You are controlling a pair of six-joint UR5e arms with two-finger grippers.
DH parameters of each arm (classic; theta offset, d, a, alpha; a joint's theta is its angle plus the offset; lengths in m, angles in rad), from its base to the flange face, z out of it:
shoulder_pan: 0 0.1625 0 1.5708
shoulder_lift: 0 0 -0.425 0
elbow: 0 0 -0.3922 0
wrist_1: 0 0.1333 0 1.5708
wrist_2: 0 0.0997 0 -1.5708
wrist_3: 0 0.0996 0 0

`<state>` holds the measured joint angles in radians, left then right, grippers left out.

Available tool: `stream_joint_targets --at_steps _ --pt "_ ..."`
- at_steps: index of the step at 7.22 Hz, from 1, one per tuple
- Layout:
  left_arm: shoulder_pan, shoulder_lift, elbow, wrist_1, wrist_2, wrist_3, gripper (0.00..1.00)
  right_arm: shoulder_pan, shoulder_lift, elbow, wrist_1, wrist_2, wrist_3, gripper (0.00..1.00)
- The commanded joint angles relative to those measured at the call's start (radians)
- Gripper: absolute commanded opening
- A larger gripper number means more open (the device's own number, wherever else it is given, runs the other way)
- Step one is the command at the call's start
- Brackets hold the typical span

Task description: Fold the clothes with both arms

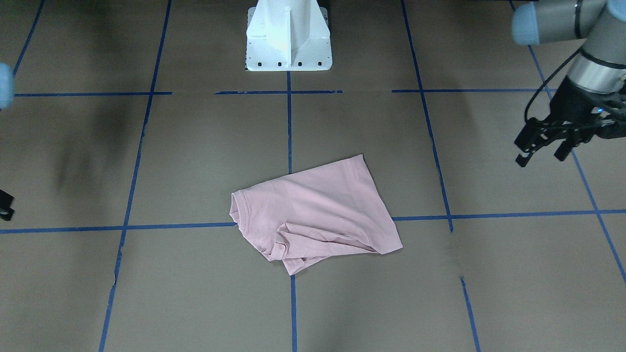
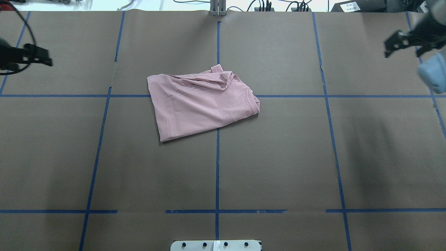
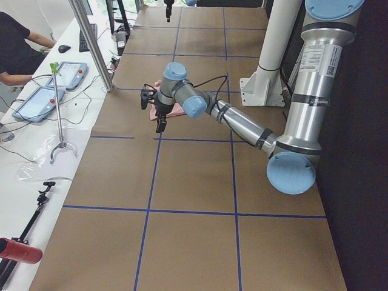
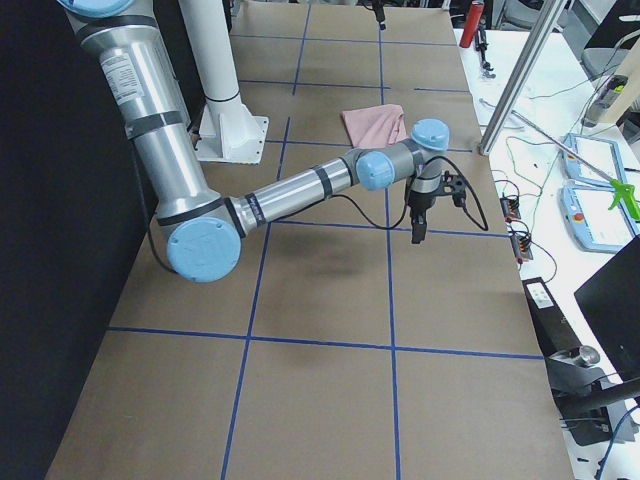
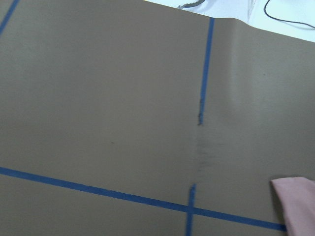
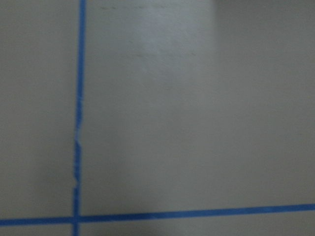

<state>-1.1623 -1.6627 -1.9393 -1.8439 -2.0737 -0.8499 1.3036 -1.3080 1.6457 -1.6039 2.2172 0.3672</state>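
Note:
The clothes, one pale pink T-shirt (image 1: 313, 210) (image 2: 198, 104), lie folded into a rough rectangle at the table's middle, plain side up. The ribbed collar is at one end and a bunched sleeve runs along the far edge. My left gripper (image 1: 542, 154) (image 2: 44, 57) hovers open and holds nothing, well off to the shirt's side near the table's left end. My right gripper (image 2: 401, 52) (image 4: 437, 212) hangs open and holds nothing at the opposite end. Only a corner of the shirt (image 5: 298, 206) shows in the left wrist view. The right wrist view has bare table only.
Brown paper with blue tape lines (image 2: 217, 157) covers the table. The white pedestal base (image 1: 288, 44) stands at the robot's side. Beyond the far edge is a bench with tablets (image 3: 36, 100), cables and a seated person (image 3: 18, 51). A metal post (image 3: 91, 42) stands at that edge.

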Motion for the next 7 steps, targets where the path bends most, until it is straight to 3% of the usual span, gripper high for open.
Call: stream_joint_targets --at_steps 1,4,7 --pt "-0.188 0.137 0.002 0.037 -0.123 0.446 1.0 0.199 -0.219 0.009 -0.021 0.081 -0.43 1.0" --pt "-0.339 0.152 0.022 0.269 -0.149 0.933 1.0 0.309 -0.365 0.064 -0.051 0.168 -0.505 1.0" --pt "-0.375 0.175 0.213 0.255 -0.239 0.953 1.0 0.31 -0.349 0.066 -0.037 0.165 -0.495 1.0"
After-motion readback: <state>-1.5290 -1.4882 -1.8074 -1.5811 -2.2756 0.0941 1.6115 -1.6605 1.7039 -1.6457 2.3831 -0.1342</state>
